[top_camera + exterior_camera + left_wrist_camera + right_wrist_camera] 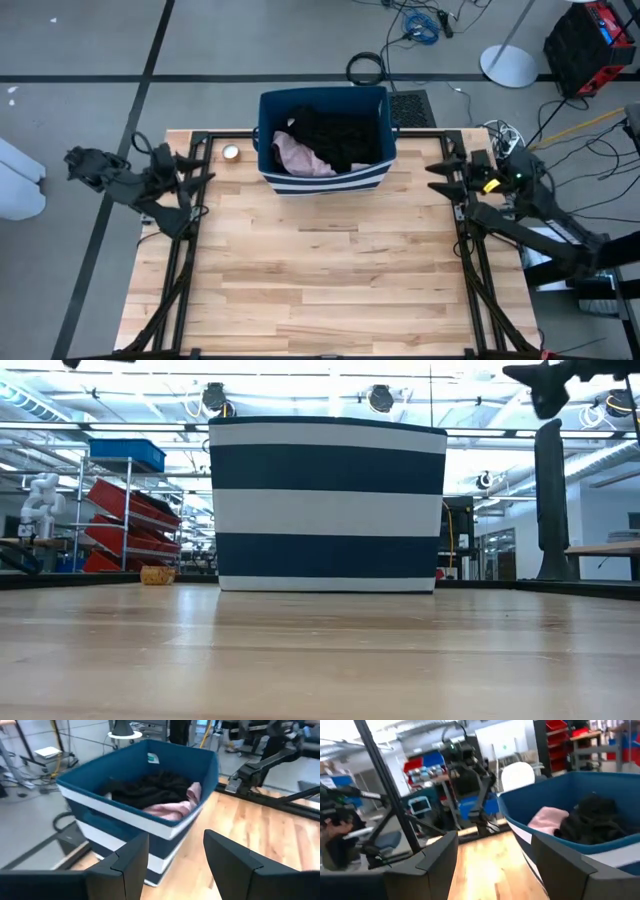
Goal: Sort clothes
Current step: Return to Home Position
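The clothes lie in a dark blue bin with a white-striped base (322, 140) at the table's far middle: a pale pink garment (300, 157) beside a heap of black ones (340, 135). They also show in the left wrist view, pink (172, 807) and black (147, 787), and in the right wrist view, pink (547, 820) and black (590, 822). My left gripper (175, 857) stands open at the table's far left, pointing at the bin. My right gripper (492, 857) stands open at the far right, beside the bin. Neither holds anything.
A small round tape roll (231, 152) lies left of the bin at the table's far edge. Black frame rails (180, 260) run along the table's left and right sides. Bare wooden tabletop (330, 270) stretches from the bin to the near edge.
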Available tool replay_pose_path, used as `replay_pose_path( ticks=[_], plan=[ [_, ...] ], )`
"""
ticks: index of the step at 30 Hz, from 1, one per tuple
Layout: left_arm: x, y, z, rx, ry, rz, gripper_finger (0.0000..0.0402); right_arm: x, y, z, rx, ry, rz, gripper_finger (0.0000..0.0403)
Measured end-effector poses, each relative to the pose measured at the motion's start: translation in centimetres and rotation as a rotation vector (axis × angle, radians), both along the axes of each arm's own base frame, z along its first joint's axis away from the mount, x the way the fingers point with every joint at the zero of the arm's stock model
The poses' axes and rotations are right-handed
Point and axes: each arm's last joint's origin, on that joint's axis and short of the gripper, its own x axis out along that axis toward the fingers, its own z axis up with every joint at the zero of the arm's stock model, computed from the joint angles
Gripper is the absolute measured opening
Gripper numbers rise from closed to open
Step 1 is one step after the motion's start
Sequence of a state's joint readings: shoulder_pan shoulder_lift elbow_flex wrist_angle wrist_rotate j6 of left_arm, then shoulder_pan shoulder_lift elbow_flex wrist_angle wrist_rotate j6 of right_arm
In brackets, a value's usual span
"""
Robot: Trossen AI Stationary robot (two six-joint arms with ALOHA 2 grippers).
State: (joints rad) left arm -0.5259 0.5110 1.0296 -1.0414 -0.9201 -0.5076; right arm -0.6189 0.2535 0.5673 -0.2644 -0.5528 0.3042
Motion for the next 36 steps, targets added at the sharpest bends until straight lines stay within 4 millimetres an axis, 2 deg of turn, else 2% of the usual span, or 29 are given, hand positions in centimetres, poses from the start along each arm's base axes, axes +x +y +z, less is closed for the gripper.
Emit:
replay_pose_path(
  ticks=[7,12,20,29,36],
  plan=[
    [0.2,-0.3,-4.8,-0.041,-0.109,-0.082,0.0199,1.4,-0.9,-2.7,-0.007,-0.086,0.012,0.024],
    [0.4,-0.5,-7.3,-0.004,-0.242,-0.174,0.0199,2.0,-1.4,-4.6,0.016,-0.173,0.024,0.024],
    [-0.4,-0.1,-9.5,0.01,-0.417,-0.196,0.0199,2.3,-1.7,-7.3,0.048,-0.288,0.049,0.024],
    [0.8,-1.1,-10.7,0.015,-0.486,-0.314,0.0199,2.6,-1.5,-9.6,0.104,-0.337,0.057,0.024],
    [1.6,-1.8,-12.0,0.024,-0.54,-0.417,0.0199,2.9,-0.9,-9.8,0.099,-0.35,0.069,0.024]
  ],
)
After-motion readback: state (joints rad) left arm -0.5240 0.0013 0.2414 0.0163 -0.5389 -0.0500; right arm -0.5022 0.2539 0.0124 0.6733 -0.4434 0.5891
